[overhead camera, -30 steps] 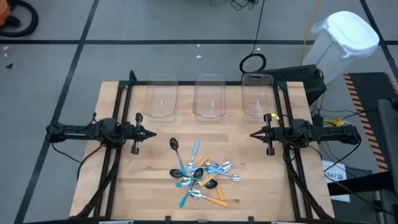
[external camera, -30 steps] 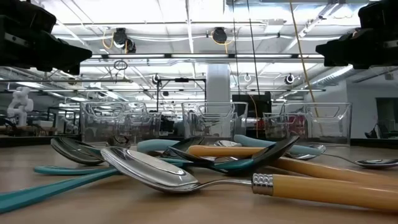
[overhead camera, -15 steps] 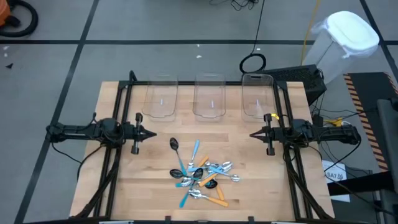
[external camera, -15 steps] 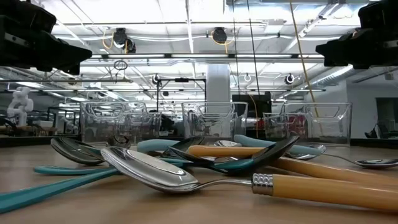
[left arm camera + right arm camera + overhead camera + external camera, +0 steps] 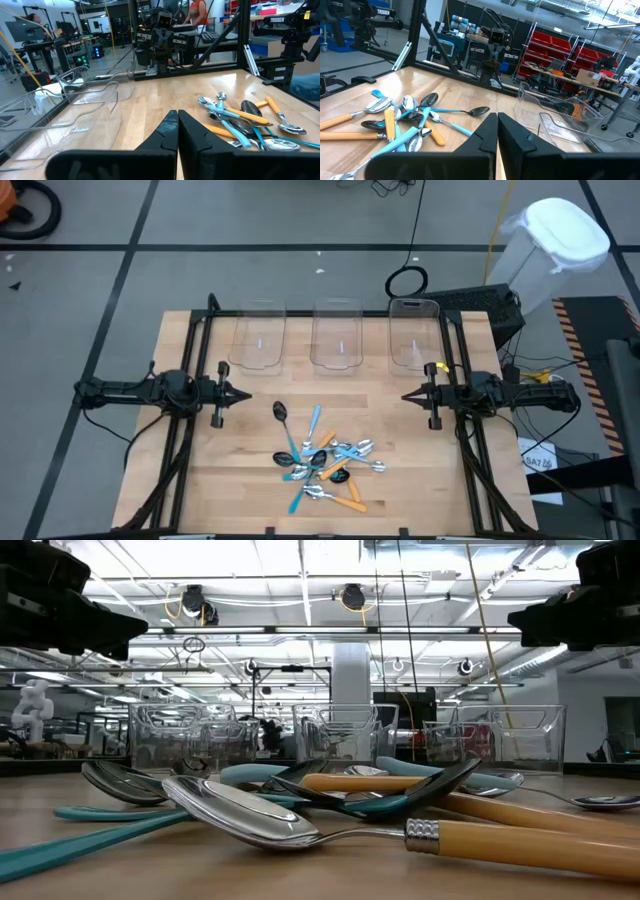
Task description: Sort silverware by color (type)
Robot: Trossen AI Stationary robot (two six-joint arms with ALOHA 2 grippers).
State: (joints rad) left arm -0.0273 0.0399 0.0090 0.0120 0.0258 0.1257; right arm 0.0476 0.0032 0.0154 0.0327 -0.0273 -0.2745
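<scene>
The silverware (image 5: 322,459) lies in a loose heap on the wooden table, near its front edge: spoons with teal, light-blue and orange handles, crossing one another; it also shows in the low view (image 5: 300,805) and both wrist views (image 5: 245,125) (image 5: 400,122). One black-bowled spoon (image 5: 280,413) lies a little apart toward the left. My left gripper (image 5: 247,394) hovers shut at the table's left side, pointing level toward the middle. My right gripper (image 5: 404,395) hovers shut at the right side, facing it. Both are above the table and clear of the heap.
Three clear plastic bins (image 5: 258,336) (image 5: 336,334) (image 5: 414,333) stand in a row along the table's far edge. Black frame rails (image 5: 190,380) (image 5: 462,380) run along the left and right sides. Bare wood lies between the heap and the bins.
</scene>
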